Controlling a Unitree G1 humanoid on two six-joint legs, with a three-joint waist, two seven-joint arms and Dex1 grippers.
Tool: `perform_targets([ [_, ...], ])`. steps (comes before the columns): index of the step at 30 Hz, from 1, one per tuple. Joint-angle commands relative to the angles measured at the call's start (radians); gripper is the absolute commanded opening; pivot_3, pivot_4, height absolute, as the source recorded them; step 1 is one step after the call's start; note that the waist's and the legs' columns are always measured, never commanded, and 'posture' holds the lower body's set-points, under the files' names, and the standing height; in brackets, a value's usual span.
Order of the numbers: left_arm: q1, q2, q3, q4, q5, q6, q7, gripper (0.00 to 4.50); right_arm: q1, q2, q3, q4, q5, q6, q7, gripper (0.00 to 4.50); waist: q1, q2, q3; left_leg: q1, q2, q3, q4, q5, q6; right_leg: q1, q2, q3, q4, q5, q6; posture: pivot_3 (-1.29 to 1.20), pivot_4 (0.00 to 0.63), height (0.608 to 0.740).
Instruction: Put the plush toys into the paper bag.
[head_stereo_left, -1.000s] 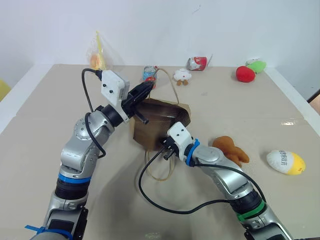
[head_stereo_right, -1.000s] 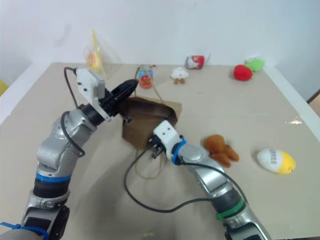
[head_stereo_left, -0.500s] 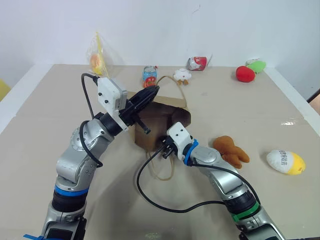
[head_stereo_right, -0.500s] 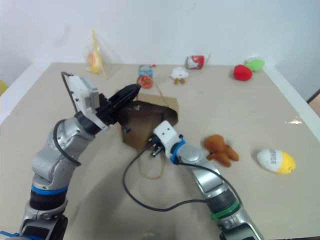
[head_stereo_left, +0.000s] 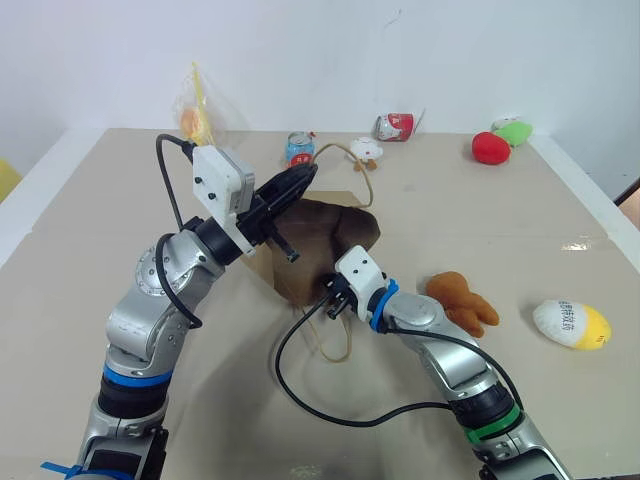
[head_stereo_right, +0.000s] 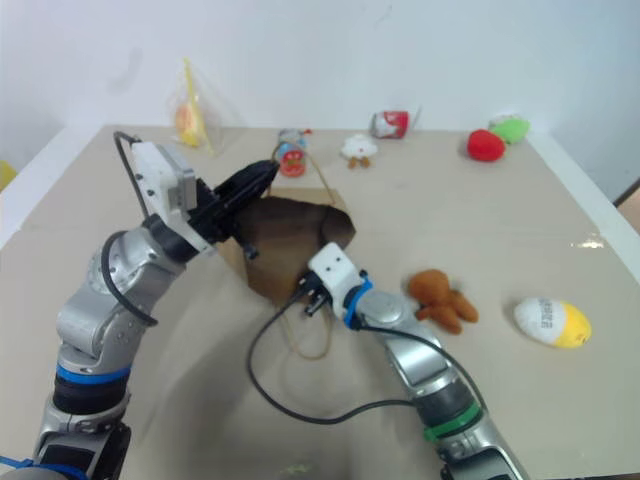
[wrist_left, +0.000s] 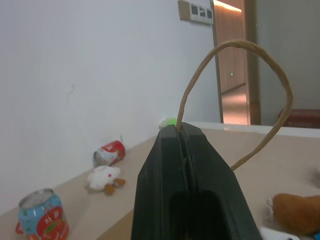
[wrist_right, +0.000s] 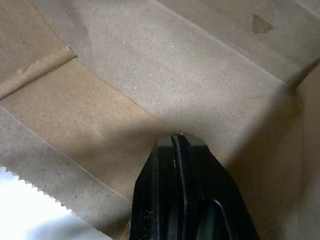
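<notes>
**Desk:** What's the setting?

**Photographer:** A wide beige tabletop (head_stereo_left: 480, 215) against a plain white wall (head_stereo_left: 320, 50); the left wrist view catches a wooden door (wrist_left: 231, 47) beyond the table.

**Desk:** Anything obscured?

**Photographer:** The plain brown kraft paper bag (head_stereo_left: 325, 240) sits mid-table, its mouth partly covered by both arms. What lies inside is lost in shadow. The right gripper (head_stereo_left: 334, 306) hides the bag's near edge, and its fingers are pressed together on that paper edge. The left gripper (head_stereo_left: 303, 176) is clamped shut on one tan twisted-paper loop handle (wrist_left: 235, 70), holding it up above the bag.

**Desk:** The count?

**Photographer:** Two task toys, both outside the bag: an orange-brown lumpy plush (head_stereo_left: 462, 301) just beside the right forearm, and a white-and-yellow egg-shaped plush (head_stereo_left: 571, 324) farther right. Along the far edge: two drink cans, one blue (head_stereo_left: 299, 149), upright, and one red, lying down (head_stereo_left: 394, 126); one small white cloud-like toy (head_stereo_left: 365, 151); one red plush (head_stereo_left: 490, 147); one green plush (head_stereo_left: 514, 131); one clear packet with orange contents (head_stereo_left: 196, 118).
</notes>
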Motion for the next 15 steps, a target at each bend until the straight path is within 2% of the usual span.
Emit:
perform_targets([
  [1, -0.024, -0.014, 0.026, -0.026, 0.013, -0.059, 0.012, 0.00, 0.006, -0.003, -0.028, -0.040, -0.009, -0.010, 0.005, 0.07, 0.000, 0.000, 0.000, 0.000, 0.000, 0.000, 0.000, 0.000, 0.000, 0.000, 0.000, 0.000, 0.000, 0.000, 0.000, 0.00, 0.150, 0.740],
  [10, -0.010, -0.025, 0.041, -0.040, 0.081, -0.098, 0.075, 0.00, -0.007, 0.031, -0.055, -0.030, 0.001, 0.000, -0.005, 0.07, 0.000, 0.000, 0.000, 0.000, 0.000, 0.000, 0.000, 0.000, 0.000, 0.000, 0.000, 0.000, 0.000, 0.000, 0.000, 0.00, 0.150, 0.740],
  [15, 0.040, -0.006, 0.004, -0.038, 0.091, -0.085, 0.045, 0.00, -0.025, 0.044, -0.072, -0.026, 0.001, -0.009, -0.002, 0.07, 0.000, 0.000, 0.000, 0.000, 0.000, 0.000, 0.000, 0.000, 0.000, 0.000, 0.000, 0.000, 0.000, 0.000, 0.000, 0.00, 0.150, 0.740],
])
